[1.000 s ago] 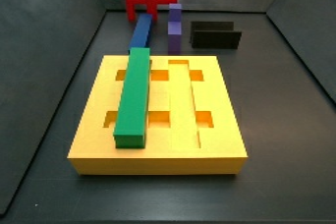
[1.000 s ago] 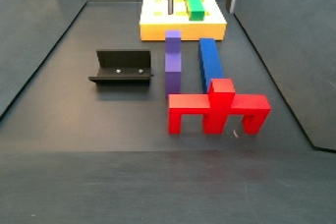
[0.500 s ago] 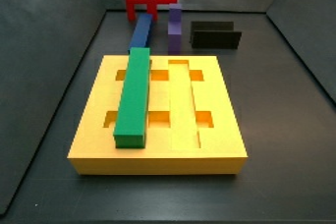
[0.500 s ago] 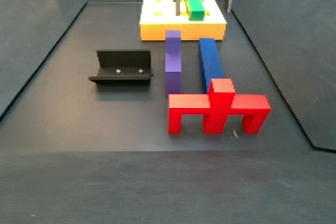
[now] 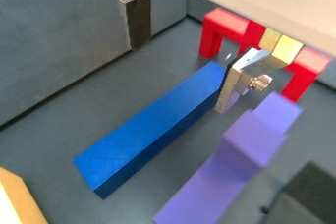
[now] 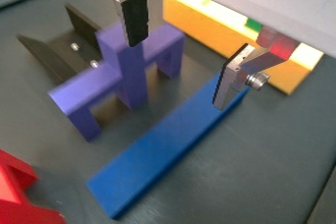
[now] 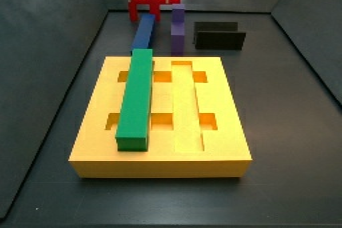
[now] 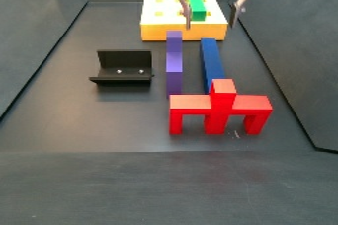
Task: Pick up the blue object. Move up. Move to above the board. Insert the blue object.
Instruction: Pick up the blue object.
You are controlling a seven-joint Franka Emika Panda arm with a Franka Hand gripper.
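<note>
**Open gripper lined up over the blue bar, nothing lifted yet**

While the blue object (image 5: pixel 164 130) lies flat on the dark floor, the gripper (image 6: pixel 188 43) hangs above it with its two silver fingers spread wide and nothing between them. In both wrist views the bar runs lengthwise beneath the gap, one finger (image 5: pixel 245 78) close by its long edge and the other finger (image 5: pixel 137 16) well clear on the far side. The wide spread looks chosen so that the plates can drop down on either side of the bar's narrow width and close across it; that is a judgement, not something seen.

Just beside the blue object, on the side of the nearer finger, lies the purple bar (image 5: pixel 243 164), parallel to it. The small gap between the two bars probably leaves little room for that finger, so the descent calls for care.

Beyond one end of the bar, near the gripper, stands a red piece (image 8: pixel 218 109). Beyond the other end sits the board (image 7: pixel 160 122), yellow and grooved, with a green bar (image 7: pixel 135 100) already seated in one of its long grooves. Open grooves beside the green bar are the likely home for the blue one. The fixture (image 8: pixel 121 68) stands off past the purple bar, clear of the work.

The pick-up has not begun
</note>
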